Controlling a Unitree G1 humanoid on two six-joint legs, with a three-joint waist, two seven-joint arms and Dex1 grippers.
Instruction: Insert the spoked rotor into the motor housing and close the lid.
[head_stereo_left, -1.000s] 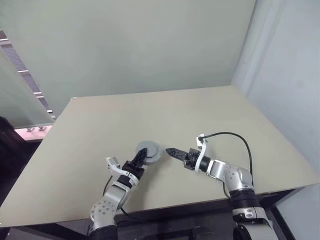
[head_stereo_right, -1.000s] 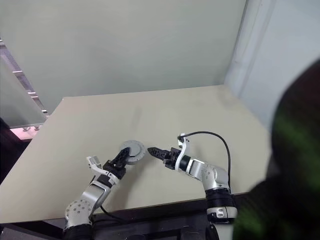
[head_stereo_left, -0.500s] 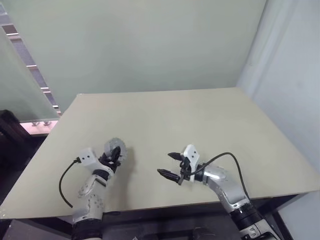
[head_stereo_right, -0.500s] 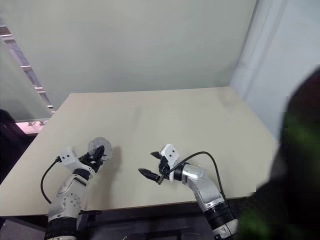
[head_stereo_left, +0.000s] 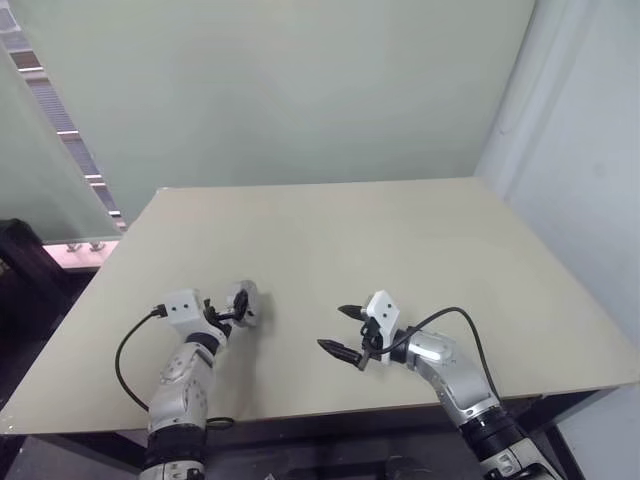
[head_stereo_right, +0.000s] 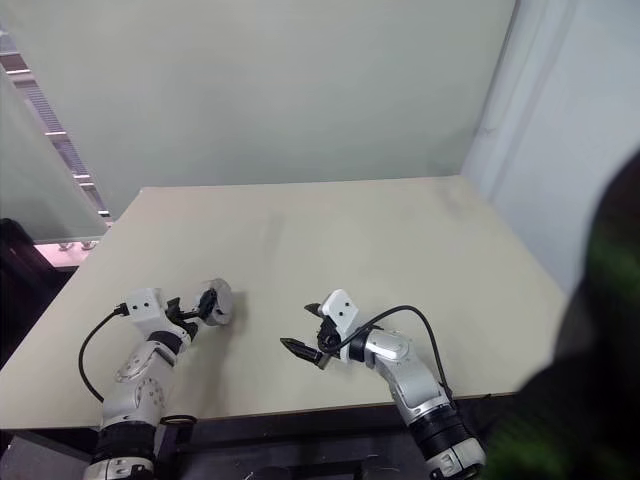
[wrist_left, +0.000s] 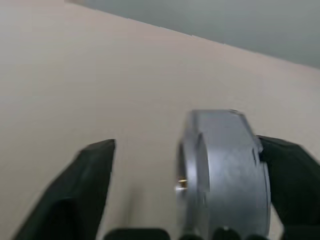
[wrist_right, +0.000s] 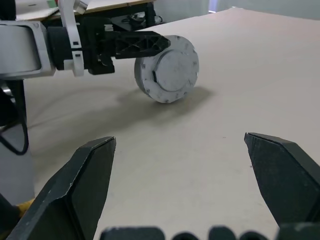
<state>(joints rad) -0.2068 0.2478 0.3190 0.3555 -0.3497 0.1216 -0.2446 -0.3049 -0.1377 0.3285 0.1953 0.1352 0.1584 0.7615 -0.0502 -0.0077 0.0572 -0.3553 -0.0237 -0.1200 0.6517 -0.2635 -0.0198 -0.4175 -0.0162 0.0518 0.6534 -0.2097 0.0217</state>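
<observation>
Leftward went the left gripper (head_stereo_left: 232, 305), carrying the closed motor housing (head_stereo_left: 243, 303) off centre; now its jaws stood spread, the puck on edge between them on the worktop (head_stereo_left: 400, 240); right gripper (head_stereo_left: 345, 332) gaped empty, well apart, farther away.

A grey round metal motor housing (head_stereo_left: 243, 303) stands on edge on the near left part of the beige rectangular table (head_stereo_left: 400, 240). The left gripper (head_stereo_left: 229, 310) is at it, one finger touching its side. The right gripper (head_stereo_left: 343, 331) is to its right, well apart, above the table's near edge.
</observation>
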